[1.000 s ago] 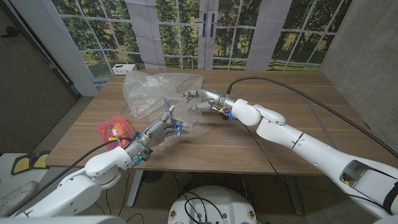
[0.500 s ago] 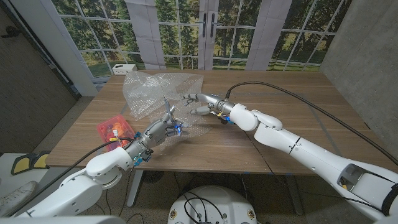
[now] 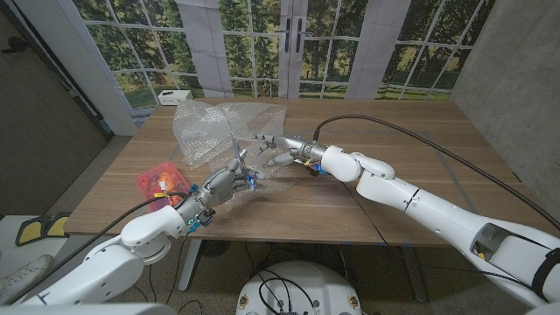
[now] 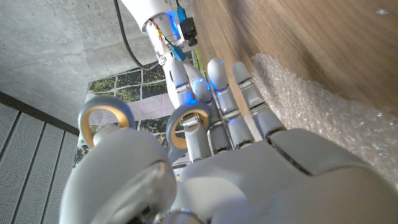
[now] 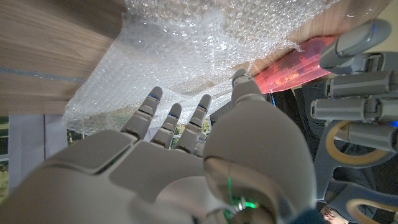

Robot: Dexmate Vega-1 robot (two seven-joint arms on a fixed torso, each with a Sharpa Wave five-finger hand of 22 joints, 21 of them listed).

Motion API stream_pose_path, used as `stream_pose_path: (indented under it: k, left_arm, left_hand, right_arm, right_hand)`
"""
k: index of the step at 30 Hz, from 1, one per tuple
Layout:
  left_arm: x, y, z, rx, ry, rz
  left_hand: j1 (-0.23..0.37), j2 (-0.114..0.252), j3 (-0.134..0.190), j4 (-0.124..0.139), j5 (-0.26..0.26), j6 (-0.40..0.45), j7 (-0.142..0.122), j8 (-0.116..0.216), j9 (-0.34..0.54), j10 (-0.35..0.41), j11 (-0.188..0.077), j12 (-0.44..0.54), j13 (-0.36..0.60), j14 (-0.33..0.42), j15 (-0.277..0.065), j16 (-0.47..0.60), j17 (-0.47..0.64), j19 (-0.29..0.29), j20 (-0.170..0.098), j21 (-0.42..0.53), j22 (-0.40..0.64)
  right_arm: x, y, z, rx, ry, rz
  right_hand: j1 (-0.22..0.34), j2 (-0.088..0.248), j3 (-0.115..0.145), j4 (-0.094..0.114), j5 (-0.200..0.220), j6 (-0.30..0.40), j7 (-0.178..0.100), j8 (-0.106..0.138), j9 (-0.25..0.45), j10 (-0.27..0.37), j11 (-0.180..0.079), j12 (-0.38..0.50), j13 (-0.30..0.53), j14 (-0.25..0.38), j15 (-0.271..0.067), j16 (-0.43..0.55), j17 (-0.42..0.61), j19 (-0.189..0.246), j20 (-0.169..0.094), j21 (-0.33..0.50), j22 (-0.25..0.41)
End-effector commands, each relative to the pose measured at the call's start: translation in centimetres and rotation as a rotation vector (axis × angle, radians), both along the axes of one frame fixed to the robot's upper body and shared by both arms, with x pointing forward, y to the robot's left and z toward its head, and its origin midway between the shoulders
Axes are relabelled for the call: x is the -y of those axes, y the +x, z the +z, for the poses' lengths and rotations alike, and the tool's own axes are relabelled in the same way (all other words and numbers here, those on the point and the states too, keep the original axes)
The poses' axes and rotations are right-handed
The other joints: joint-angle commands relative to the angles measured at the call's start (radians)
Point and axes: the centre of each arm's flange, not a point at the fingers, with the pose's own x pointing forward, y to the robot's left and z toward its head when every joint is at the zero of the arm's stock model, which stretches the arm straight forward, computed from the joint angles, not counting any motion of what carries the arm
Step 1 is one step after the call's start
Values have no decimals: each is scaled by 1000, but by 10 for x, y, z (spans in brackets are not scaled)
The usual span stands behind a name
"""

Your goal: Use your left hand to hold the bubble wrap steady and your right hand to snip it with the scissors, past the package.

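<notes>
Reaching farther across since a second ago, the right hand (image 3: 273, 150) hovers with fingers spread, empty, over the one bubble wrap sheet (image 3: 219, 129). Nearer, the left hand (image 3: 229, 178) grips one pair of scissors (image 4: 186, 121), blades pointing toward the wrap. Beside its arm, one red package (image 3: 162, 181) lies partly hidden.

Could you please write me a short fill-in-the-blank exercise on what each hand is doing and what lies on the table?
1. The left hand grips the ___ by their handles.
2. The right hand reaches over a sheet of clear ___.
3. The package lying on the table beside the left arm is ___ in colour.

Missing words: scissors; bubble wrap; red.
</notes>
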Motion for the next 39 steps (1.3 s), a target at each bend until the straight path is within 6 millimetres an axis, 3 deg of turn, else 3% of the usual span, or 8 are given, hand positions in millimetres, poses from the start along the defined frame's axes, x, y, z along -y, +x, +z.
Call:
stream_pose_path:
  k: [1, 6, 17, 21, 24, 29, 39]
  left_arm:
    - [1, 3, 2, -1, 12, -13]
    - [0, 3, 3, 6, -3, -3]
    - [0, 4, 4, -1, 13, -11]
    - [0, 3, 4, -4, 17, -14]
    - [0, 3, 4, -5, 17, -16]
    - [0, 3, 3, -5, 18, -14]
    - [1, 3, 4, 3, 15, -12]
  left_hand:
    - [0, 8, -3, 1, -6, -36, 58, 3, 3, 51, -39, 2, 9, 2, -6, 5, 1, 7, 2, -1, 2]
    - [-2, 9, -3, 2, -7, -39, 58, 2, 3, 50, -41, 1, 7, 2, -5, 4, -1, 7, 3, -2, 0]
    - [-2, 14, -3, 2, -9, -37, 59, 1, 1, 54, -39, 0, 2, 1, -3, 6, -2, 7, 4, -4, -2]
    - [-3, 14, -3, 3, -10, -36, 58, 3, 3, 58, -41, -2, -3, 1, -5, 7, -1, 7, 3, -4, -2]
    - [-4, 15, -3, 3, -10, -35, 57, 3, 3, 56, -39, 1, 2, 2, -7, 6, -3, 8, 3, -5, -3]
    - [-5, 17, -3, 3, -11, -34, 63, 3, 3, 58, -41, 4, 4, 3, -5, 8, -3, 8, 3, -5, -3]
    - [-6, 18, -4, 3, -13, -33, 62, 3, 5, 59, -39, 6, 7, 4, -7, 9, -6, 18, -6, -3, -5]
  right_arm:
    - [-1, 3, -7, 90, -56, -34]
    - [-1, 9, -12, 104, -75, -56]
    - [-2, 13, -12, 147, -114, -66]
    - [-1, 14, -10, 148, -123, -71]
    - [-1, 15, -10, 146, -134, -71]
    - [0, 16, -11, 149, -152, -74]
    - [0, 16, -14, 160, -177, -67]
  right_hand:
    - [6, -12, -3, -3, 2, -48, 4, 1, 1, -16, 1, -7, 0, -9, -169, -6, -4, -8, -6, -3, 0]
    - [7, -11, -3, -3, 1, -80, 7, 5, 0, -32, 1, -10, -2, -26, -168, -15, -11, -18, -11, -6, 0]
    - [17, -3, 3, -6, 4, -83, 3, 15, 0, -41, 0, -11, -5, -32, -171, -19, -18, -23, -19, -6, 0]
    - [37, 9, 15, -13, 10, -83, 1, 19, -1, -48, 0, -11, -6, -31, -175, -21, -24, -25, -21, -5, 0]
    - [83, 24, 40, -30, 28, -84, -1, 25, -1, -54, 0, -8, -6, -31, -176, -25, -36, -26, -21, -4, 0]
    - [122, 26, 57, -40, 41, -84, -2, 28, -2, -63, 0, -9, -8, -36, -174, -31, -48, -27, -25, -4, 0]
    - [161, 26, 74, -40, 54, -63, -16, 38, -2, -66, -1, -6, -9, -44, -173, -37, -62, -31, -36, -4, -1]
